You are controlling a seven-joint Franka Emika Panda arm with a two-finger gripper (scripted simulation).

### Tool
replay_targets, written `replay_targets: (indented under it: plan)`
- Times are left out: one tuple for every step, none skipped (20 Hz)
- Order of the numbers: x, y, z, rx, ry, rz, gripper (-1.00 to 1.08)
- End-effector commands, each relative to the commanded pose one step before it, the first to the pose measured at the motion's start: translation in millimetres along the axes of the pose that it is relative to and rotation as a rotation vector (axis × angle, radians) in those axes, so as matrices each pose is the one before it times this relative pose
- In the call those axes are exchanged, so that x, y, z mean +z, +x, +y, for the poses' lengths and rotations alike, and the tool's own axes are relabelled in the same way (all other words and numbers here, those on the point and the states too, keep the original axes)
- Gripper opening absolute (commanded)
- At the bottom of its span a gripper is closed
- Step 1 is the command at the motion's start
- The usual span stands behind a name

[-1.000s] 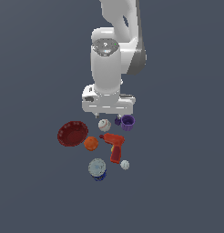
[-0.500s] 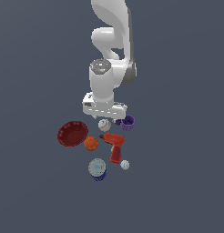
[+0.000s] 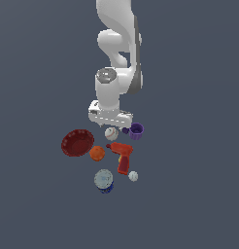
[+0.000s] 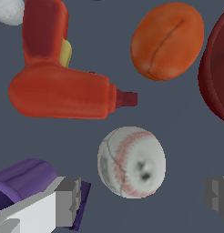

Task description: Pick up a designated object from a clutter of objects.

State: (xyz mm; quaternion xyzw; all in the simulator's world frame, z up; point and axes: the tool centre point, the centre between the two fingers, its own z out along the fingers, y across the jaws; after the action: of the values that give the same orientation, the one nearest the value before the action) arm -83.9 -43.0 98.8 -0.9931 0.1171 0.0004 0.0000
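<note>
The white baseball (image 3: 111, 133) with thin red stitching (image 4: 131, 162) lies on the floor just below my hand. My gripper (image 3: 111, 125) hovers right over it, open, and its fingers (image 4: 68, 196) stand on either side of the ball without touching it. The clutter lies around it: the red drill (image 3: 122, 155) (image 4: 59, 88), the orange ball (image 3: 97, 153) (image 4: 167, 40) and the dark red ribbed bowl (image 3: 77, 142) (image 4: 216, 73).
A purple cup (image 3: 136, 130) (image 4: 20, 182) stands close beside one finger. Farther from the arm lie a blue can (image 3: 104, 180) and a small plain white ball (image 3: 133, 176) (image 4: 11, 10).
The arm has bent forward and lowered my hand towards the baseball. None of the objects has moved.
</note>
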Motion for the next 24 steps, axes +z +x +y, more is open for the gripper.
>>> replay_targets:
  plan:
    - [0.06,-0.03,0.02,0.00006,-0.00002,-0.00003,1.00]
    - [0.27,-0.02,0.00,0.00000,0.00000,0.00000,1.00]
    - [0.82,-0.05,0.00,0.00000,0.00000,0.00000,1.00]
    - [1.37,-0.08,0.00,0.00000,0.00000,0.00000,1.00]
    - [1.91,-0.11,0.00,0.00000,0.00000,0.00000,1.00]
    - [2.44,-0.14,0.00,0.00000,0.00000,0.00000,1.00]
    - [2.85,-0.14,0.27,0.00062,-0.00016,0.00025,1.00]
    - [3.46,-0.17,0.00,0.00000,0.00000,0.00000,1.00]
    - [3.96,-0.18,0.00,0.00000,0.00000,0.00000,1.00]
    - [4.44,-0.18,-0.01,0.00000,0.00000,0.00000,1.00]
    - [4.79,-0.15,0.25,0.00062,-0.00015,0.00025,1.00]
    - [4.81,-0.13,-0.03,0.00000,0.00000,0.00000,1.00]
    - [4.29,-0.09,-0.04,0.00000,0.00000,0.00000,1.00]
    - [3.75,-0.06,-0.04,0.00000,0.00000,0.00000,1.00]
    - [3.11,0.00,0.25,0.00064,0.00006,0.00025,1.00]
    - [2.71,-0.01,-0.04,0.00000,0.00000,0.00000,1.00]
    - [2.21,0.00,-0.04,0.00000,0.00000,0.00000,1.00]
    - [1.71,0.00,-0.03,0.00000,0.00000,0.00000,1.00]
    - [1.22,0.01,-0.02,0.00000,0.00000,0.00000,1.00]
    - [0.73,0.00,-0.02,0.00000,0.00000,0.00000,1.00]
    - [0.24,0.00,-0.01,0.00000,0.00000,0.00000,1.00]
    - [0.00,0.00,0.00,0.00000,0.00000,0.00000,-1.00]
    - [0.00,0.00,0.00,0.00000,0.00000,0.00000,-1.00]
    - [0.00,0.00,0.00,0.00000,0.00000,0.00000,-1.00]
